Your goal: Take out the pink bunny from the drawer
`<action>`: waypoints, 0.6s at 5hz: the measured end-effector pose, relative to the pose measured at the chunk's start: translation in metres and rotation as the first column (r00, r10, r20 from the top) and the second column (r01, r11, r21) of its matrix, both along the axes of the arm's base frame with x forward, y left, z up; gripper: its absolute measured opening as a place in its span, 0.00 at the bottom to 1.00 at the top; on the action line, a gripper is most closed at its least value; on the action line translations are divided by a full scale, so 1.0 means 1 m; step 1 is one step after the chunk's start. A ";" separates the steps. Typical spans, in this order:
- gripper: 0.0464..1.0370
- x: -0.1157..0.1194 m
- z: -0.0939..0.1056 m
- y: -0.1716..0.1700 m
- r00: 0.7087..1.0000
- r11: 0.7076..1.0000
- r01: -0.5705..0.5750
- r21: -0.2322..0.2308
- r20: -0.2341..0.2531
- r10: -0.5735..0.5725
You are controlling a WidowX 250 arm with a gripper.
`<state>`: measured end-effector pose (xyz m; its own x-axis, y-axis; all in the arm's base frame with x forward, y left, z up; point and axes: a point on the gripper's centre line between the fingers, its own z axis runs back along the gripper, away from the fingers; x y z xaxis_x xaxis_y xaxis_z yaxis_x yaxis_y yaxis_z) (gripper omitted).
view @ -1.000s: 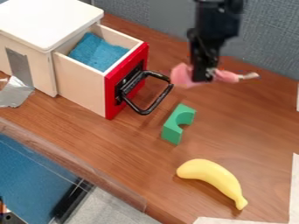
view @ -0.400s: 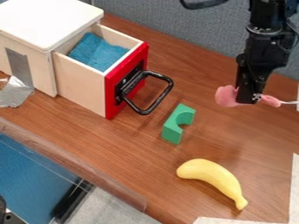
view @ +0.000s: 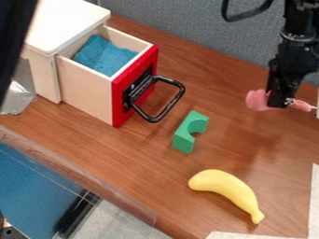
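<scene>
"So, what was the table like?"

"Brown wood, with a grey wall behind its far edge. White paper lay along its right edge, and beyond the near edge I saw blue and pale grey surfaces. Something dark cut across the upper left of the view, too cropped to name."

"And on the wood?"

"A green block with a curved notch stood near the middle. The banana lay toward the near right corner, apart from the block."

"What about the box?"

"White on top, at the left end, with silver tape beside it. Its drawer stood open, pointing toward the middle of the table. It had a red front and a black handle."

"Was anything in the drawer?"

"A blue cloth."

"Then where was the bunny?"

"Out of the drawer, well to the right, above the table near its far right corner. The gripper was closed on it, with pink sticking out on both sides."
</scene>
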<state>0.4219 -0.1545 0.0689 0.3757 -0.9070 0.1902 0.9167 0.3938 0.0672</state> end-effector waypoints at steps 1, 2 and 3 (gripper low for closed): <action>0.40 0.010 -0.014 0.001 1.000 1.000 0.001 0.031 -0.012 -0.001; 0.71 0.010 -0.022 0.004 1.000 0.998 0.004 0.058 -0.026 -0.002; 0.96 0.009 -0.022 0.005 0.999 0.998 0.007 0.062 -0.034 -0.005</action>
<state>0.4307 -0.1495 0.0468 0.3758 -0.9188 0.1204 0.9211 0.3847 0.0606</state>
